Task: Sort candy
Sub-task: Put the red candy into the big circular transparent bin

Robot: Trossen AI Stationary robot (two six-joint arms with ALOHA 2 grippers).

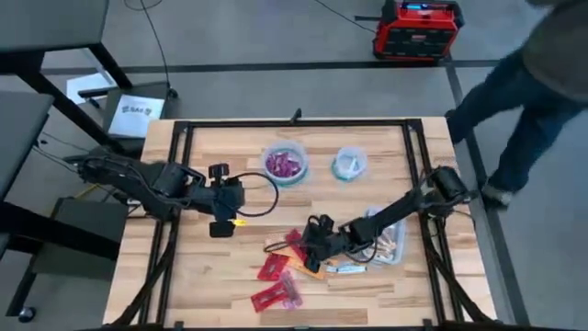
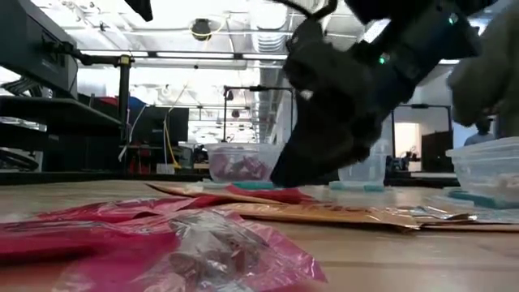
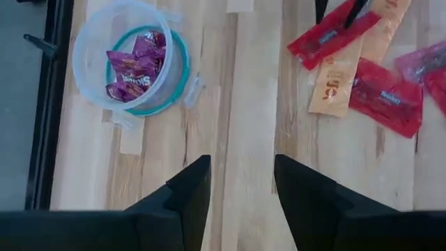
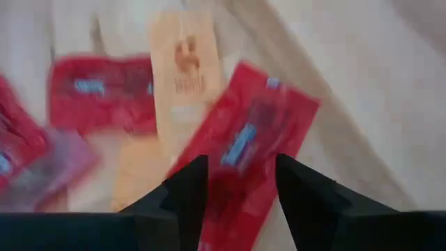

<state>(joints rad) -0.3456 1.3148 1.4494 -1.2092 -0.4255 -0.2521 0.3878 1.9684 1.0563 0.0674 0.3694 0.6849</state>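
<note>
The wooden worktop fills most of the high view. Biggest container is the clear rectangular tub at centre right, holding some orange and pale wrappers. Next, upper centre, is a round bowl with a teal rim, full of purple candy; the left wrist view shows white lettering on those wrappers that looks like "Skittles", but I can't read it for sure. Right of it, a smaller round bowl has a few whitish-silver pieces.

Loose candy sits lower centre: red packets, an orange packet with a reddish logo I can't make out, and a red packet with blue-white print.

The right gripper hovers low over that red packet, fingers spread, nothing pinched. The left gripper waits centre left, fingers also apart and empty.
</note>
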